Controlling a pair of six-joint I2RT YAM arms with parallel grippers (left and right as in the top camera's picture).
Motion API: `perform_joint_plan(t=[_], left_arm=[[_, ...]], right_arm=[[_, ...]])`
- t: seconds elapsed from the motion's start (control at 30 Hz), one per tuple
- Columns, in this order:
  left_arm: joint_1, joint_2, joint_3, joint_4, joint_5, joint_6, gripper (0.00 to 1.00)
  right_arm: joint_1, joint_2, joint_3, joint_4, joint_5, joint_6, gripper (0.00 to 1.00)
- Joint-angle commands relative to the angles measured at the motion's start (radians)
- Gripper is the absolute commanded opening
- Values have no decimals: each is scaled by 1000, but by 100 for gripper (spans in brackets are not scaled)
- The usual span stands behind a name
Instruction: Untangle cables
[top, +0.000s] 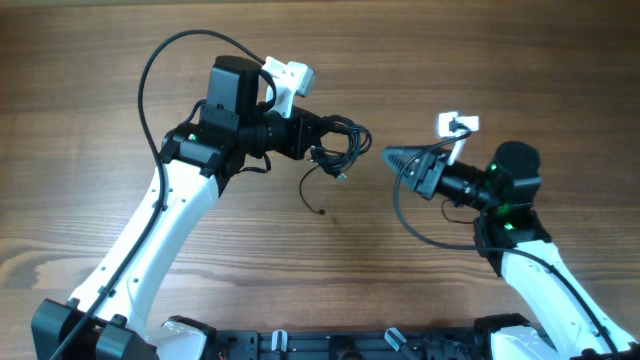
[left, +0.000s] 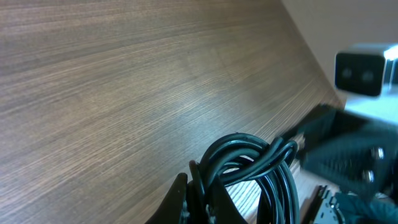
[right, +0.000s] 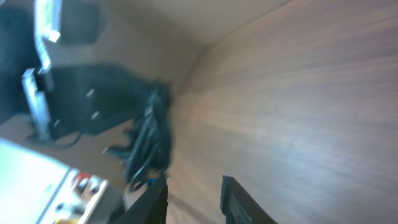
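Wood table (top: 450, 60): L gripper (top: 332, 140) pinches cables (left: 273, 174) (bunch blurred in R wrist view), R gripper (top: 392, 155) spread.

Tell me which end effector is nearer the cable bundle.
Left. The left end effector is gripping the cable bundle. The right end effector is open and pointed at it, with a visible gap between them.

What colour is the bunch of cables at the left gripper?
Black, slightly glossy. The cables show best in the left wrist view.
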Motion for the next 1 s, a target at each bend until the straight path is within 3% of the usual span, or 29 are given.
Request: perform_joint_plan(t=[0.0, 0.23, 0.4, 0.67, 0.77, 0.87, 0.97], left_arm=[[-4, -18, 5, 8, 30, -68, 4], [-24, -13, 5, 8, 31, -131, 4], [-84, -13, 5, 9, 30, -130, 4], [-125, -13, 5, 10, 31, -130, 4], [-154, -13, 5, 26, 31, -140, 4], [-176, -13, 5, 84, 51, -171, 4], [-158, -13, 5, 95, 88, -175, 4]], right_arm=[[22, 4, -1, 7, -69, 9, 31], [36, 4, -1, 8, -46, 87, 34], [62, 4, -1, 11, 95, 131, 33], [63, 13, -1, 43, 145, 245, 33], [77, 14, -1, 52, 149, 260, 29], [114, 30, -1, 12, 195, 200, 13], [108, 50, -1, -191, 403, 97, 6]])
